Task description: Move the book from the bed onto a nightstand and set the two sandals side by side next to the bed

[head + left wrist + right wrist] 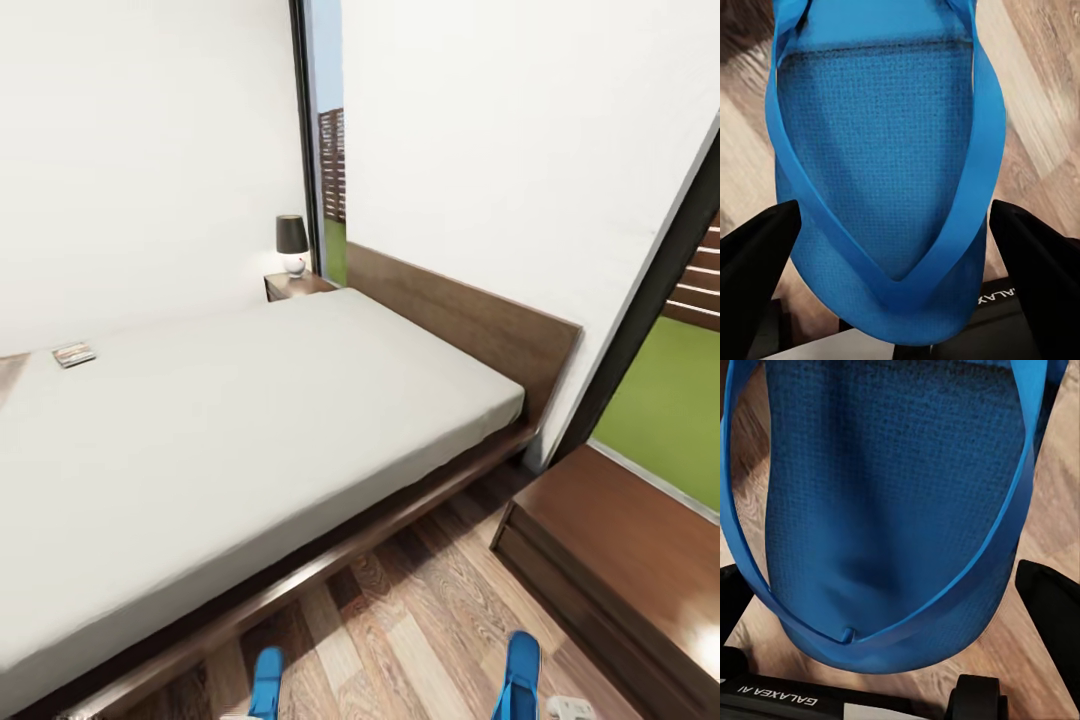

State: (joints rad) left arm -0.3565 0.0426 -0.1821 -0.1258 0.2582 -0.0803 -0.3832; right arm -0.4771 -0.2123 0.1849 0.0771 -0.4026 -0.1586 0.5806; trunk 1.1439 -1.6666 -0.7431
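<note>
the two bright blue flat sandals sit at the lower edge of the head view, one on the left point(266, 682) and one on the right point(520, 677), well apart from each other over the grey-brown wood-plank floor point(400, 620) just beside the bed's dark brown wooden frame point(330, 570); in the left wrist view the left gripper point(896, 247) has its black fingers point(754, 255) standing either side of the toe end of a blue textured sole with its v-shaped strap point(892, 172), and they look clamped on it; in the right wrist view the right gripper point(881, 600) likewise brackets the other sandal point(892, 510), but whether its fingers are pressing on the sole or merely beside it i cannot tell; the small striped paperback book point(74, 353) lies near the far edge of the plain off-white mattress point(250, 420), not yet moved; the low dark brown nightstand point(295, 285) with a dark-shaded lamp point(292, 243) stands beyond the bed by the headboard point(470, 320), and a second dark wooden cabinet top point(630, 540) is near on the right; the risk, as i judge it, is setting the pair down too far apart or skewed, since each arm holds one separately; a thin flexible sole could also slip or twist on release, landing tilted against the frame.
</note>
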